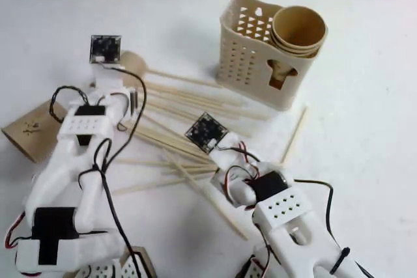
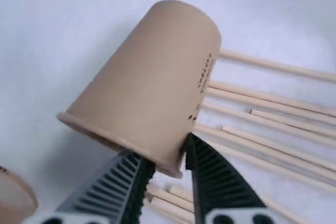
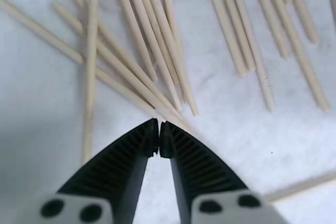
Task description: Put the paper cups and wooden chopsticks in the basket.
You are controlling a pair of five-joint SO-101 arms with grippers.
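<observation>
Left claw [image 2: 167,157] pinching paper cup [image 2: 147,82] rim, chopsticks [image 2: 273,129] beside

Tan, blond and cream on white, with black.
The paper cup [image 2: 147,77] is plain tan with a short line of dark print; the stacked cups [image 1: 298,30] far right are the same tan. The wooden chopsticks [image 3: 152,51] are pale blond, and the basket [image 1: 242,56] is cream with triangular holes. The table [image 1: 365,96] is white. The left gripper [image 2: 163,163] and right gripper [image 3: 159,132] are black and ribbed.

Left gripper [image 2: 165,151] fingers narrowly parted in a pinch, right gripper [image 3: 158,129] fingers pressed together
</observation>
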